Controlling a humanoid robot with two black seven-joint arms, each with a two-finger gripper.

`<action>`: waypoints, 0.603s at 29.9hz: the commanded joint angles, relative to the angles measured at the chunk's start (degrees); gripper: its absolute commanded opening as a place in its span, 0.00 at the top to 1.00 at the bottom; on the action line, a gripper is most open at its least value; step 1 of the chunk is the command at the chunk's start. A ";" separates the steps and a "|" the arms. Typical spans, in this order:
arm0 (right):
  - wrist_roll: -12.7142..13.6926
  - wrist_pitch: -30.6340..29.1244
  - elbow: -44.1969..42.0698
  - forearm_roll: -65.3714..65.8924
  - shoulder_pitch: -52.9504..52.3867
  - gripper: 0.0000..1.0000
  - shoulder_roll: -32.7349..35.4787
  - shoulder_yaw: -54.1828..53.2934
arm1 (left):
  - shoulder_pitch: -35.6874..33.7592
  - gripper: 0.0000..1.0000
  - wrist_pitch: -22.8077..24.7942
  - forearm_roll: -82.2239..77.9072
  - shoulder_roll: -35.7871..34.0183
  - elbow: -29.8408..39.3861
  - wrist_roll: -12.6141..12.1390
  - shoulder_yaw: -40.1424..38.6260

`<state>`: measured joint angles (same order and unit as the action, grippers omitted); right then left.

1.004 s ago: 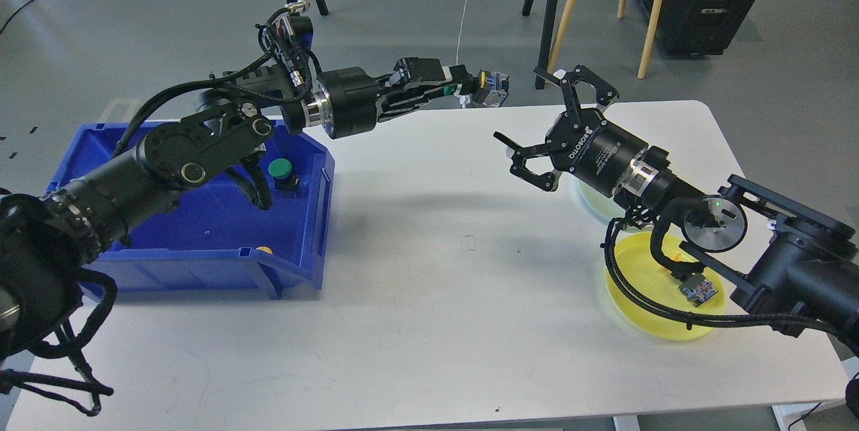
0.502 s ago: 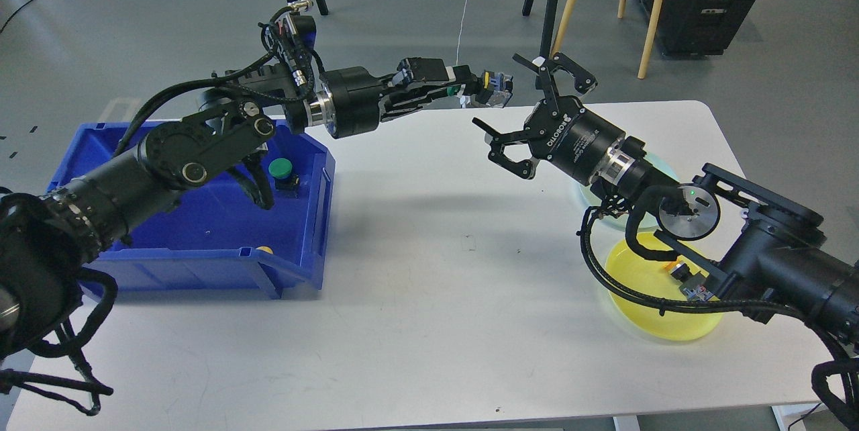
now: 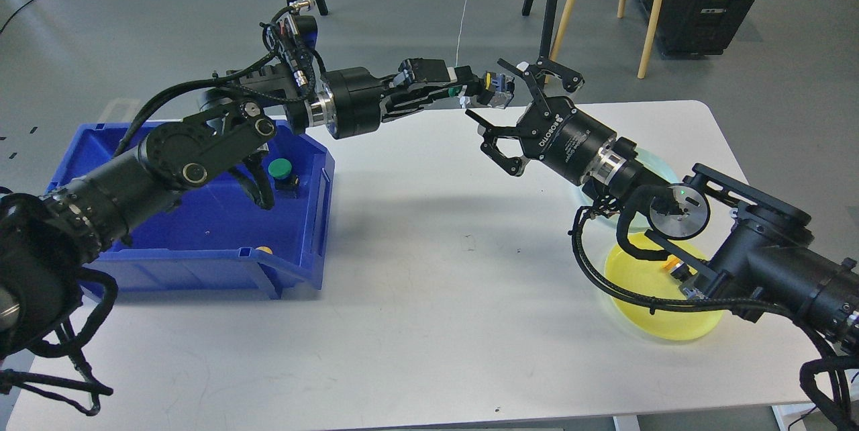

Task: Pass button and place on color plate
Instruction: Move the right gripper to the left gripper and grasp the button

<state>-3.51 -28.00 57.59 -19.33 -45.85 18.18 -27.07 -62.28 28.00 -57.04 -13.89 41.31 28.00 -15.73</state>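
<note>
My left gripper [image 3: 470,90] is shut on a button [image 3: 498,89], a small grey and blue block with a bit of yellow on it. It holds the button in the air over the table's far edge. My right gripper [image 3: 517,115] is open, its fingers spread wide right beside the button, one finger above it and one below. A yellow plate [image 3: 661,313] lies at the right with a button [image 3: 679,273] on it, partly hidden by my right arm. A pale green plate [image 3: 654,164] lies behind it, mostly hidden.
A blue bin [image 3: 201,236] stands at the left with a green-capped button [image 3: 280,170] and a yellow one [image 3: 265,250] in it. The white table [image 3: 429,297] ends just behind the grippers. Stand legs [image 3: 557,8] rise on the floor beyond.
My right gripper has moved slightly to the left, closer to the held button. My left gripper has shifted slightly right with the button.
</note>
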 commanded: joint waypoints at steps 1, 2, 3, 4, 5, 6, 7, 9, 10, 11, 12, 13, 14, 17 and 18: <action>0.00 0.00 -0.02 0.00 0.05 0.35 0.01 0.00 | -0.03 0.97 0.00 0.00 0.00 -0.01 0.00 0.00; 0.00 0.00 -0.02 0.00 0.14 0.38 0.01 0.00 | -0.03 0.97 0.00 0.00 0.00 0.08 0.00 0.00; 0.00 0.00 -0.11 0.00 0.14 0.40 -0.08 -0.09 | -0.03 0.97 0.00 0.00 0.00 0.08 0.00 0.00; 0.00 0.00 -0.11 0.00 0.14 0.42 -0.08 -0.09 | -0.03 0.97 0.00 0.00 0.00 0.08 0.00 0.00; 0.00 0.00 -0.20 0.00 0.14 0.45 -0.08 -0.09 | -0.03 0.97 0.00 0.00 0.00 0.08 0.00 0.00; -0.09 0.00 -0.37 0.00 0.06 0.49 -0.08 -0.09 | -0.03 0.97 0.00 0.00 0.00 0.08 0.00 0.00; -0.09 0.00 -0.37 0.00 0.05 0.52 -0.08 -0.09 | -0.03 0.97 0.00 0.00 0.00 0.08 0.00 0.00; -0.09 0.00 -0.46 0.00 0.05 0.59 -0.17 -0.09 | -0.03 0.97 0.00 -0.09 0.00 0.17 0.00 0.00; -0.09 0.00 -0.37 0.00 -0.03 0.62 -0.43 -0.09 | -0.03 0.97 0.00 0.00 0.00 0.17 0.00 0.00; -0.09 0.00 -0.37 0.00 -0.03 0.66 -0.52 -0.09 | -0.03 0.97 0.00 0.00 0.00 0.17 0.00 0.00; -0.09 0.00 -0.46 0.00 -0.03 0.70 -0.69 -0.09 | -0.03 0.97 0.00 -0.09 -0.09 0.17 0.00 0.00; -0.09 0.00 -0.46 0.00 -0.03 0.74 -0.78 -0.18 | -0.03 0.97 0.00 -0.09 -0.09 0.17 0.00 0.00; -0.09 0.00 -0.46 0.00 -0.03 0.76 -0.78 -0.18 | -0.03 0.97 0.00 0.00 0.00 0.17 0.00 0.00; -0.18 0.00 -0.46 -0.09 -0.03 0.82 -0.96 -0.35 | -0.03 0.97 0.00 -0.09 0.00 0.17 0.00 0.00; -0.18 0.00 -0.46 -0.09 -0.03 0.85 -0.96 -0.44 | -0.03 0.97 0.00 0.00 0.00 0.17 0.00 0.00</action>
<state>-3.59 -28.00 57.12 -19.33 -45.85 17.30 -27.24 -62.38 27.95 -57.07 -13.91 41.52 28.04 -15.75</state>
